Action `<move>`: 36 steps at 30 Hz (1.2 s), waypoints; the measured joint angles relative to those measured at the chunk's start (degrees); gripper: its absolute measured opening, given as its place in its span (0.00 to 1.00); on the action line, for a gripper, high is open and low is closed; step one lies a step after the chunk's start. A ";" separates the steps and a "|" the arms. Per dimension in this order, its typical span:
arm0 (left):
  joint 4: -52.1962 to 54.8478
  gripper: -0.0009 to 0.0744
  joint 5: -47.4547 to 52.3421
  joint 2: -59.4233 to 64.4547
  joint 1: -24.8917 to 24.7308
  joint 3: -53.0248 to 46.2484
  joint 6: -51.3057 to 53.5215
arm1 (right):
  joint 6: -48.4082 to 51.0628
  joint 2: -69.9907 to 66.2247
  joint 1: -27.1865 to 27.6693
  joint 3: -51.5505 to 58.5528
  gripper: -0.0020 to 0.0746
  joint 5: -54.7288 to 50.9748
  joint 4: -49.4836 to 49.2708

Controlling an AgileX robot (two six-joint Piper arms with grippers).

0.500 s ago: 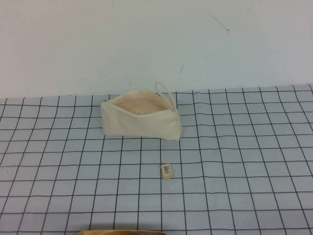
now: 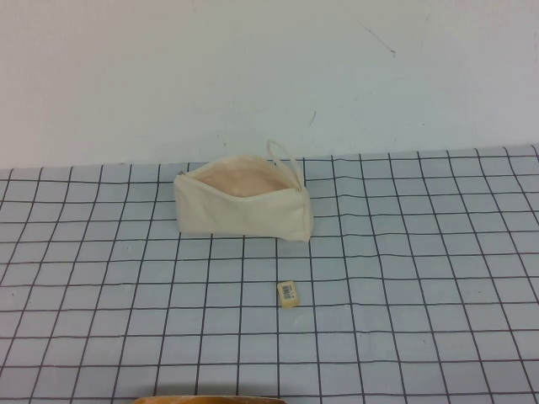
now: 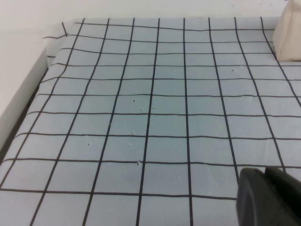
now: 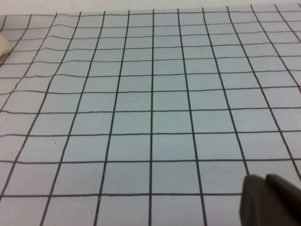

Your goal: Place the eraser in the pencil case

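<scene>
The pencil case (image 2: 242, 202) is a cream fabric pouch lying open on the grid mat, pinkish lining showing, its loop cord at the far right end. The eraser (image 2: 288, 293) is a tiny cream block with a barcode label, about two squares in front of the pouch. Neither arm shows in the high view. My left gripper (image 3: 265, 188) is shut and empty, low over bare mat, with a corner of the pencil case (image 3: 288, 37) far off. My right gripper (image 4: 265, 193) is shut and empty over bare mat, and a cream sliver of the pencil case (image 4: 3, 47) shows at the frame edge.
A white wall (image 2: 269, 76) rises just behind the pouch. A brown curved object (image 2: 210, 400) peeks in at the near edge of the high view. The mat's edge and a white border (image 3: 23, 84) show in the left wrist view.
</scene>
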State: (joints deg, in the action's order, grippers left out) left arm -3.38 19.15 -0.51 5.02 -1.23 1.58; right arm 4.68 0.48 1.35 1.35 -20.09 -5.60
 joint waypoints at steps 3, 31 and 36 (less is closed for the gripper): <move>0.00 0.01 0.00 0.00 0.00 0.00 0.00 | 0.00 0.00 0.00 0.00 0.02 0.00 0.00; 0.00 0.01 0.00 0.00 0.00 0.00 0.00 | 17.65 0.00 0.00 -1.07 0.02 -1.54 -47.78; 0.00 0.01 0.00 0.00 0.00 0.00 0.00 | 31.16 -4.46 0.00 -13.37 0.02 -11.27 -41.18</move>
State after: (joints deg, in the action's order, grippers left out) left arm -3.38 19.15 -0.51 5.02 -1.23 1.58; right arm 35.84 -3.97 1.35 -12.02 -31.37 -46.78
